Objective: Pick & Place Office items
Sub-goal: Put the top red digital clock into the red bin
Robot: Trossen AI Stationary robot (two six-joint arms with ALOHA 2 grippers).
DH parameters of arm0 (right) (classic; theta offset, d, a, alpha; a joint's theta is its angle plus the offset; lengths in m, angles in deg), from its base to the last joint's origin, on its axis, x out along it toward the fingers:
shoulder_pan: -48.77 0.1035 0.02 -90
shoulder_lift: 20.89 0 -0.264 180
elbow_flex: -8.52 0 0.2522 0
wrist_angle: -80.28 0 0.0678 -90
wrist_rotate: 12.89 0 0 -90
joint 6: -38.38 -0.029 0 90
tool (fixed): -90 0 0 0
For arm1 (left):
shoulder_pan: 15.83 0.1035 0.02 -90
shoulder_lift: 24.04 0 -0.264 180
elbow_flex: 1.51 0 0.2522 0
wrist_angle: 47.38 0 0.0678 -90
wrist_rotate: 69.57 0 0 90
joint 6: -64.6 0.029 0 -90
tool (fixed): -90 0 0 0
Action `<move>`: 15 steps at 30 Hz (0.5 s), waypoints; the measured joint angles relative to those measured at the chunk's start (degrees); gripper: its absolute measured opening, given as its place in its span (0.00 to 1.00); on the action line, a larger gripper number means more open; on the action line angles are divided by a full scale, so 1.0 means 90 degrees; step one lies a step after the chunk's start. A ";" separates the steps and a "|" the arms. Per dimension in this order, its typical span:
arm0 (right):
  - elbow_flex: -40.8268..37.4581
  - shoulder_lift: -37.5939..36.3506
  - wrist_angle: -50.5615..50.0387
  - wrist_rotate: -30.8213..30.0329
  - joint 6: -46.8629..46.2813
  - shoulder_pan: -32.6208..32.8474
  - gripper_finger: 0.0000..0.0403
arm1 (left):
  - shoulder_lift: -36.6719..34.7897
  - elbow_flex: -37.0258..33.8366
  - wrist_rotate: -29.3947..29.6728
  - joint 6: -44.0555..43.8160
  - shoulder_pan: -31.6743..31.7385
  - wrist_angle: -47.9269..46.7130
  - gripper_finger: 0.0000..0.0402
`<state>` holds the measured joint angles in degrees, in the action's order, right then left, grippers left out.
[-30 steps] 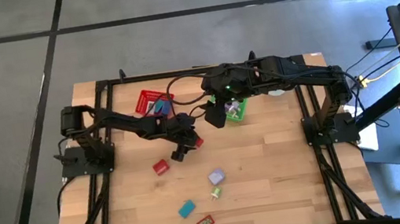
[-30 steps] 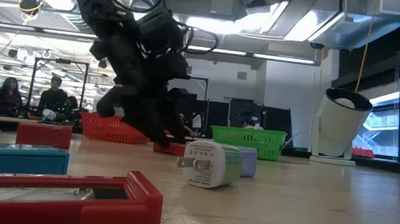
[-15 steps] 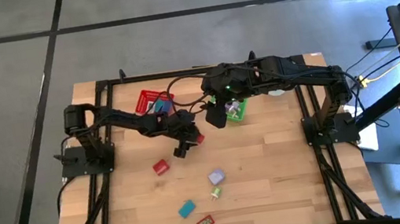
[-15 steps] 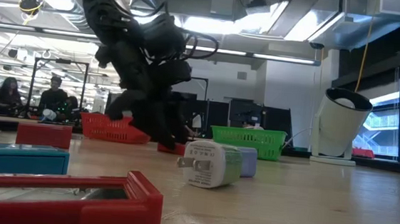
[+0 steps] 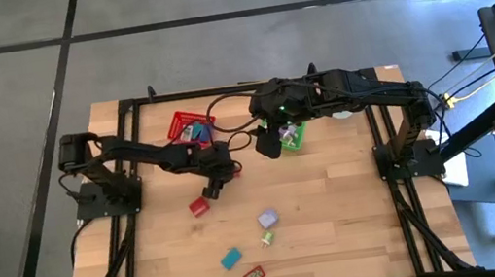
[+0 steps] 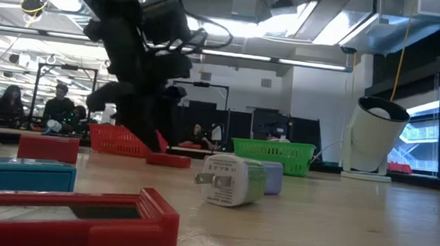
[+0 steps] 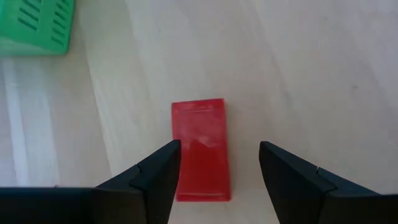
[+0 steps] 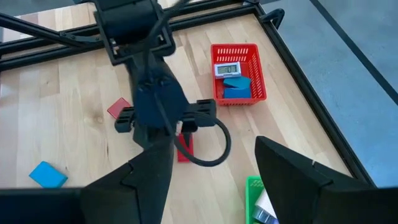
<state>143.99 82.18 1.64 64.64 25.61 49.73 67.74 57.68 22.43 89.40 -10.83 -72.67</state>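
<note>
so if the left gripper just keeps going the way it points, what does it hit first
Probably the flat red piece, which lies on the table between the open fingers of the left gripper. How far off it is stays unclear.

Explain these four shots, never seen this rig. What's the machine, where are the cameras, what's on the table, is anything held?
Two dark robot arms work at a wooden table. One camera looks straight down, one sits at table height, and one rides on each wrist.

The left hand is open above a flat red piece lying on the wood, not gripped. The right hand is open too, hovering by the green basket, holding nothing.

The red basket already holds a blue piece and a white one. Loose on the table: a small red block, a lavender piece, a teal one and a white plug adapter.
</note>
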 joint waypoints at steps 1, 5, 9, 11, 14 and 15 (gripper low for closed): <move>0.0000 0.0000 -0.0002 -0.0002 0.0000 0.0000 0.57 | -0.0041 0.0000 0.0000 -0.0028 -0.0027 0.0031 0.53; 0.0000 0.0000 0.0000 -0.0014 0.0000 0.0001 0.57 | -0.0096 0.0007 -0.0002 -0.0119 -0.0088 0.0546 0.53; 0.0000 0.0000 0.0002 -0.0012 0.0000 0.0002 0.57 | 0.0062 0.0017 -0.0005 -0.0588 -0.0007 0.0680 0.53; 0.0000 0.0000 0.0007 -0.0010 -0.0001 0.0002 0.57 | 0.0173 0.0018 -0.0002 -0.0731 0.0071 0.0737 0.53; 0.0000 0.0000 0.0005 -0.0002 -0.0007 0.0000 0.57 | 0.0350 0.0017 -0.0003 -0.0744 0.0182 0.0730 0.53; 0.0000 0.0000 0.0005 0.0005 -0.0007 0.0002 0.57 | 0.0412 0.0019 -0.0005 -0.0744 0.0215 0.0731 0.53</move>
<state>143.99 82.18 1.68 64.68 25.54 49.75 71.45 57.85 22.38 82.70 -8.89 -66.09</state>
